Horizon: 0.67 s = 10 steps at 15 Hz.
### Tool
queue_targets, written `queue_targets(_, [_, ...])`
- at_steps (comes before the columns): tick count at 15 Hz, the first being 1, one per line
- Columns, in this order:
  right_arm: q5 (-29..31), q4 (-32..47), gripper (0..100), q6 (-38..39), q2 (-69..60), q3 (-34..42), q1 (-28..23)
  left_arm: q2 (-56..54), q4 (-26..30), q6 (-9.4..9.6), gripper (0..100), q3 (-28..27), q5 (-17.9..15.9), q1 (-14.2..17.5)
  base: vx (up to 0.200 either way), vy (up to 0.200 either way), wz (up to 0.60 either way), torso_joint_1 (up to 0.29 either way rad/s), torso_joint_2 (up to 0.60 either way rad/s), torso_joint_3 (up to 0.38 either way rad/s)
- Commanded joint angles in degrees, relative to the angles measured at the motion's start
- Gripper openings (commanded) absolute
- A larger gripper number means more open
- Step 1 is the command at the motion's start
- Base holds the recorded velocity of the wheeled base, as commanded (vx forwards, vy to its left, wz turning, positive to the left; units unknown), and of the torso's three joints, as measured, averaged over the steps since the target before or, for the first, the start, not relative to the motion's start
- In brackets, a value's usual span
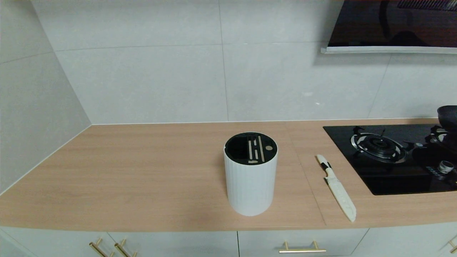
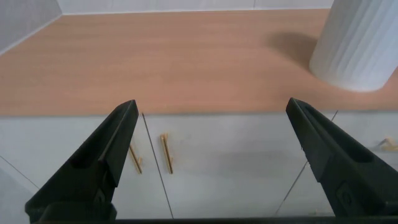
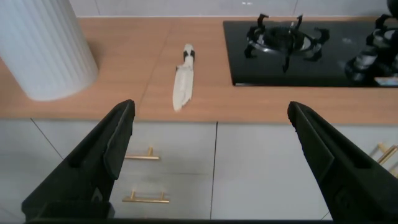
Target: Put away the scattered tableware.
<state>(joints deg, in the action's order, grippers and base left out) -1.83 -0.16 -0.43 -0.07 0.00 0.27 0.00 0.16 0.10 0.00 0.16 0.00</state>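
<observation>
The right claw (image 3: 210, 112) is spread wide — the knife (image 3: 183, 87) ahead looks stiff, slippery — grab its handle (image 3: 188, 51).

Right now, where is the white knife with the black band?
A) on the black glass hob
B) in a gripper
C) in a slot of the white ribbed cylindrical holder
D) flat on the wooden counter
D: the white knife lies flat on the wooden counter, between the white ribbed holder and the black hob.
</observation>
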Motion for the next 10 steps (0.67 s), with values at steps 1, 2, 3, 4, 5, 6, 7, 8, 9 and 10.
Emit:
queue_targets(1, [0.0,0.0,100,0.0,0.1,0.0,0.0,0.0,0.0,-0.01,100,0.0,0.0,0.0,0.000,0.000,0.00,0.242,-0.54,-0.276])
queue_targets(2, [0.0,0.0,100,0.0,0.1,0.0,0.0,0.0,0.0,-0.01,100,0.0,0.0,0.0,0.000,0.000,0.00,0.222,-0.46,-0.237])
queue_targets(3, [0.0,0.0,100,0.0,0.1,0.0,0.1,0.0,0.0,-0.01,100,0.0,0.0,0.0,0.000,0.000,0.00,0.207,-0.42,-0.217])
queue_targets(4, [0.0,0.0,100,0.0,0.1,0.0,0.0,0.0,0.0,-0.01,100,0.0,0.0,0.0,0.000,0.000,0.00,0.198,-0.40,-0.227])
queue_targets(5, [0.0,0.0,100,0.0,0.1,0.0,0.0,0.0,0.0,-0.01,100,0.0,0.0,0.0,0.000,0.000,0.00,0.193,-0.37,-0.193])
queue_targets(6, [0.0,0.0,100,0.0,0.1,0.0,0.0,0.0,0.0,-0.01,100,0.0,0.0,0.0,0.000,0.000,0.00,0.124,-0.28,-0.110])
queue_targets(7, [0.0,0.0,100,0.0,0.1,0.0,0.0,0.0,0.0,-0.01,100,0.0,0.0,0.0,0.000,0.000,0.00,0.000,0.00,0.000])
queue_targets(8, [0.0,0.0,100,0.0,0.1,0.0,0.0,0.0,0.0,-0.01,100,0.0,0.0,0.0,0.000,0.000,0.00,0.000,0.00,0.000])
queue_targets(9, [0.0,0.0,100,0.0,0.1,0.0,0.0,0.0,0.0,-0.01,100,0.0,0.0,0.0,0.000,0.000,0.00,0.000,0.00,0.000])
queue_targets(10, [0.0,0.0,100,0.0,0.1,0.0,0.1,0.0,0.0,-0.01,100,0.0,0.0,0.0,0.000,0.000,0.00,0.000,0.00,0.000])
